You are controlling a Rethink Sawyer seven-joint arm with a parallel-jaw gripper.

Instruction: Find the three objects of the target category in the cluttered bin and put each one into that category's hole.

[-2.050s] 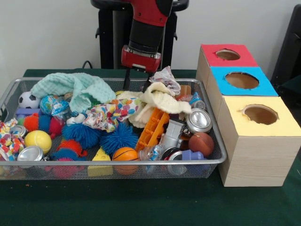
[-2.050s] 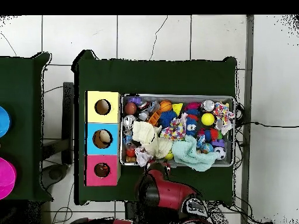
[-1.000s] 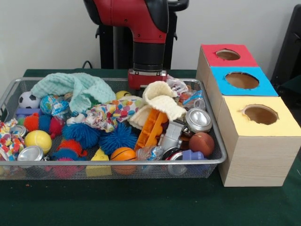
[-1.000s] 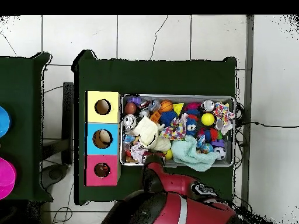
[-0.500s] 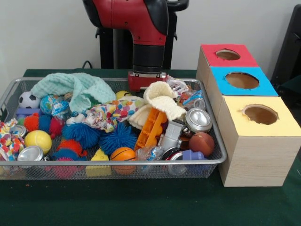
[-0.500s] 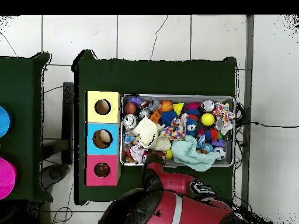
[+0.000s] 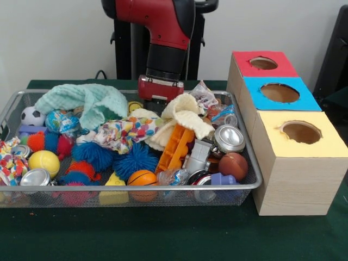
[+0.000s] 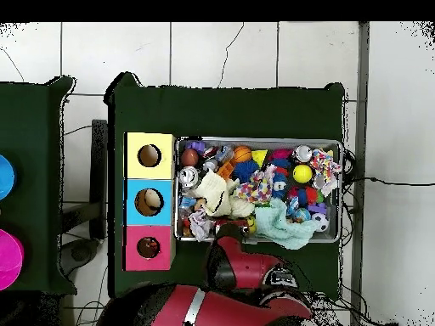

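We see the bin [image 7: 247,163] on the table [image 7: 163,234], boxes [image 7: 293,157] in a row just beside its right side in the front view. In the bin: cans [image 7: 230,138] at right, cloths [image 7: 87,100] toward the back, balls [image 7: 43,162] at left and front. The arm [image 7: 163,49] hangs over the bin's back edge.

We see the red arm [image 7: 163,32] come down at upper centre, its gripper [image 7: 159,97] low behind the cream cloth [image 7: 182,117] in the wire bin [image 7: 239,163]. Three-holed boxes [image 7: 283,125] stand at the frame's right.
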